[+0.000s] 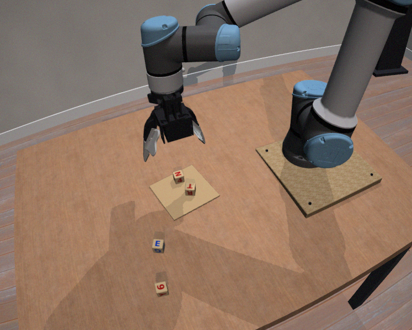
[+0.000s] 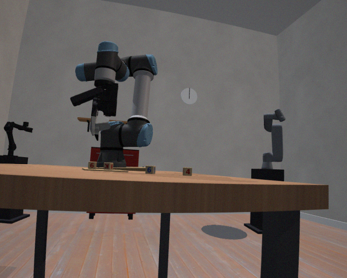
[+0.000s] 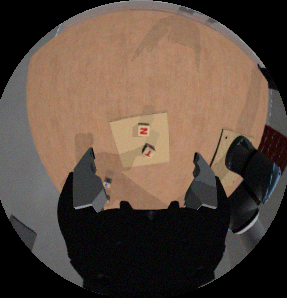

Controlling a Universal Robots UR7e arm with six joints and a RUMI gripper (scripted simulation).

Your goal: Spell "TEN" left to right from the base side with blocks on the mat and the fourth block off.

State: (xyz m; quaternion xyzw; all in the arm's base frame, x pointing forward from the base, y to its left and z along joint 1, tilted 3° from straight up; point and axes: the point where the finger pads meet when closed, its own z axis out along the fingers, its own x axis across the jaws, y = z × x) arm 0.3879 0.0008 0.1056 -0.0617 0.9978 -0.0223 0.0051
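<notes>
Gripper (image 1: 174, 143) spread wide and holding nothing, high above the mat (image 1: 170, 198).

The mat lies on the wooden table (image 1: 74, 184) in front of the arm's base plate (image 1: 355, 188). Two blocks stand on it: the N block (image 1: 178, 176) near the far corner and the T block (image 1: 190, 188) just beside it, close but at slightly different angles and not quite lined up. The E block (image 1: 158, 245), with a blue letter, sits off the mat on the table, well apart from it toward the near edge. The fourth block (image 1: 161, 288), showing a red 9, lies farther along the same line, also off the mat.
</notes>
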